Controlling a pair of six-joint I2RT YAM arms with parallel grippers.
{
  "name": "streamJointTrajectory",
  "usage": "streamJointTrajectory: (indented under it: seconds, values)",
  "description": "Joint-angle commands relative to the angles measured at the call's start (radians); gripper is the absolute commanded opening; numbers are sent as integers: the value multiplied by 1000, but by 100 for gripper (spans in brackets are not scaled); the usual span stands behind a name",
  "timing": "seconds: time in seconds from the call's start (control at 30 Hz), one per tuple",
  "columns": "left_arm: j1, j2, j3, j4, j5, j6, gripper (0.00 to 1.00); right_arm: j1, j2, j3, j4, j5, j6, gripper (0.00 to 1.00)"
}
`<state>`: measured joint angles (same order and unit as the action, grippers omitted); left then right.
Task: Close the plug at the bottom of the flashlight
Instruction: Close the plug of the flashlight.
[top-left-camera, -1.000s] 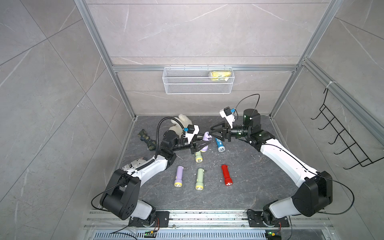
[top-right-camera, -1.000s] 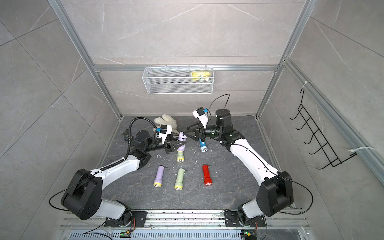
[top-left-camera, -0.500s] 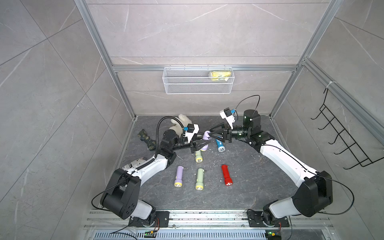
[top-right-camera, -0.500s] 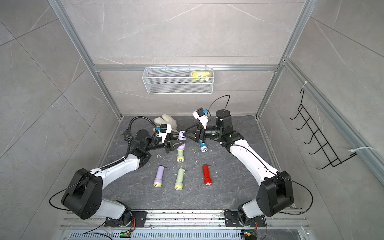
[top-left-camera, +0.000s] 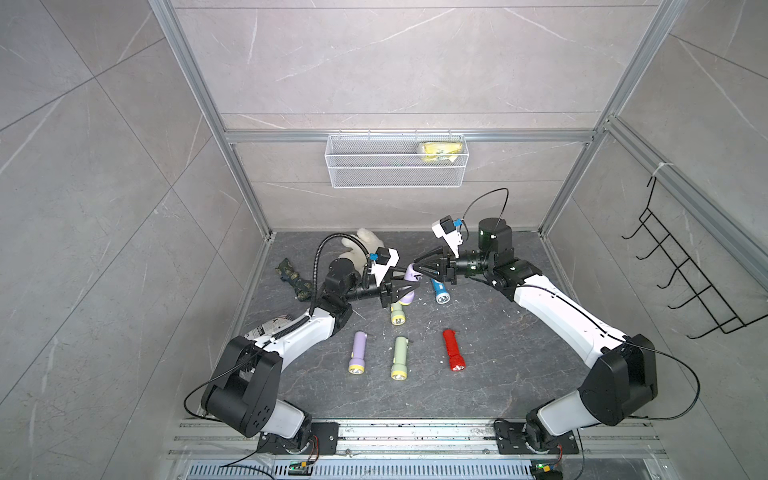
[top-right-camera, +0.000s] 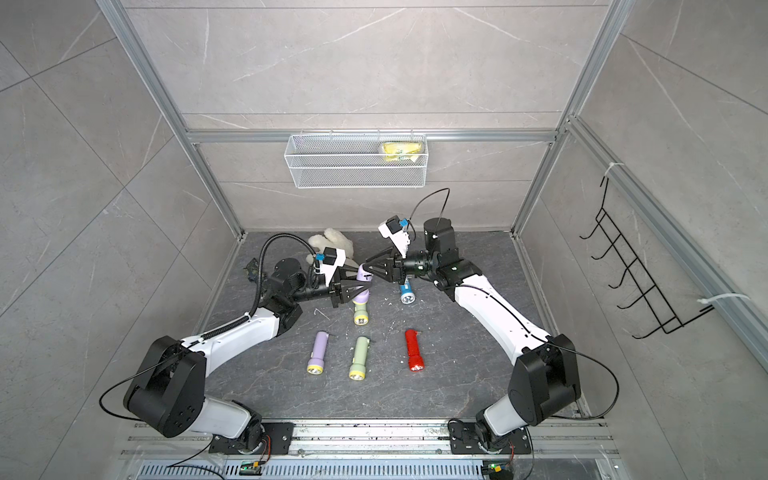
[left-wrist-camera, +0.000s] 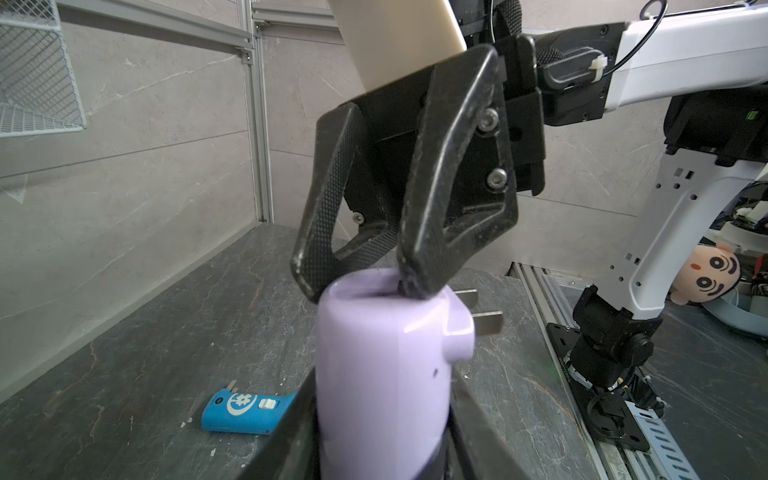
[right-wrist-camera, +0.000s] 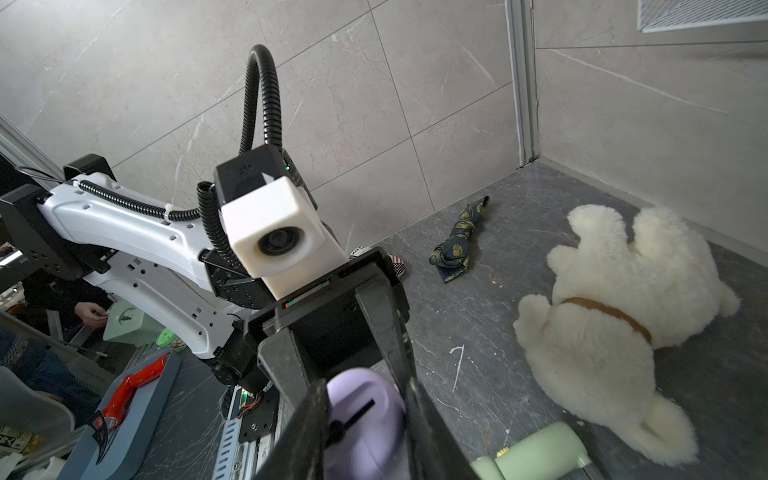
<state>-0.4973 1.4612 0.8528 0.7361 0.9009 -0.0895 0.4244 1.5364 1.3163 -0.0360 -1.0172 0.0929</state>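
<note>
A purple flashlight (top-left-camera: 409, 274) (top-right-camera: 360, 277) is held off the floor with my left gripper (top-left-camera: 411, 289) (left-wrist-camera: 382, 436) shut on its body (left-wrist-camera: 382, 374). Its bottom end points at my right gripper (top-left-camera: 415, 268) (top-right-camera: 368, 274). The plug's two metal prongs (left-wrist-camera: 478, 320) stick out sideways near that end. In the right wrist view my right gripper (right-wrist-camera: 365, 399) has a finger against each side of the purple end (right-wrist-camera: 365, 424), which shows a dark slot. In the left wrist view one right fingertip (left-wrist-camera: 411, 282) rests on the end face by the slot.
On the floor lie a blue flashlight (top-left-camera: 439, 291), a pale green one (top-left-camera: 397, 315) just below the held one, and a row of purple (top-left-camera: 358, 352), green (top-left-camera: 400, 358) and red (top-left-camera: 453, 350). A white plush (top-left-camera: 361, 245) and dark cloth (top-left-camera: 295, 280) sit behind the left arm.
My right gripper has shifted left onto the purple flashlight's bottom end and its jaws have narrowed around it. The left arm and the flashlight have stayed in place.
</note>
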Motion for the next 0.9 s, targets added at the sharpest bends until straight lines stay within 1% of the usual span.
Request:
streamJointTrajectory:
  seconds: [0.0,0.13,0.3,0.47,0.57,0.77,0.87]
  values:
    - [-11,-38,70,168,39,-1,0,16,45,-35,-2,21,3,31]
    - [-13,-29,77,254,53,-81,0,38,76,-28,32,0,12,29]
    - [-16,-41,76,289,53,-112,0,48,85,-53,123,4,56,28]
    - [-22,-65,78,262,56,-94,0,50,134,-28,125,16,54,24]
    - [-24,-89,72,232,53,-73,0,51,154,-21,128,8,55,12]
    - [-26,-114,71,199,53,-46,0,52,155,-16,131,33,53,11]
    - [-27,-110,70,203,53,-45,0,51,152,-3,132,70,57,10]
